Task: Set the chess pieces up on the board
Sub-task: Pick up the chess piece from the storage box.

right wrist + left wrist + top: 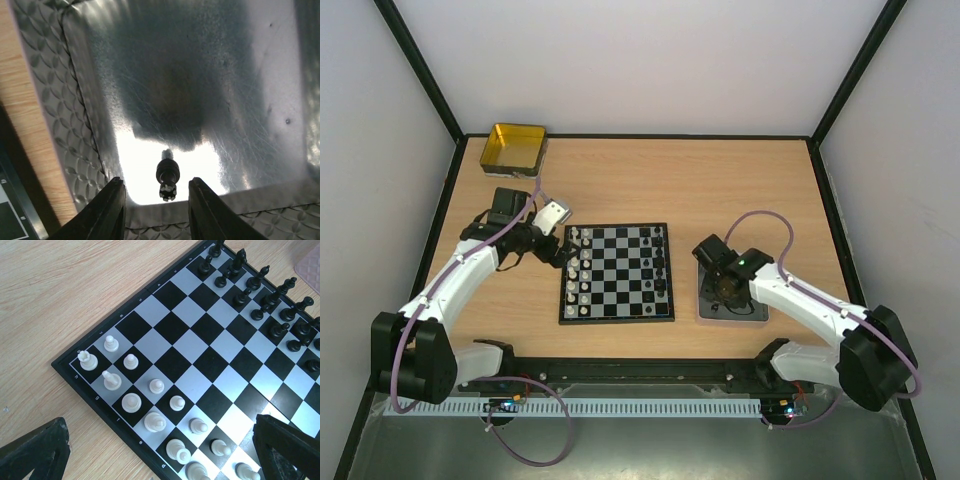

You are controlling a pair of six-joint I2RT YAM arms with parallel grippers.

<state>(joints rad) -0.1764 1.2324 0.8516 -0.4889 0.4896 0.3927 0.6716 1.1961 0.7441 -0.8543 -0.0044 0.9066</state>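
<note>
Looking at a glossy checked board (pixel 617 272) lying flat mid-table on pale woodgrain table (pixel 620 180). Got rounded whitish chess pieces (pixel 131 402) in two rows along the left arm's edge, and shiny black ones (pixel 250 282) along the opposite edge. Left gripper (pixel 159 420) spread wide over the white rows, holding nothing. Right gripper (pixel 156 182) parted too, straddling one black crown-topped piece (pixel 167 175) without touching it, down in a scratched, shiny metal tray (pixel 75 125) with a diamond-embossed rim.
</note>
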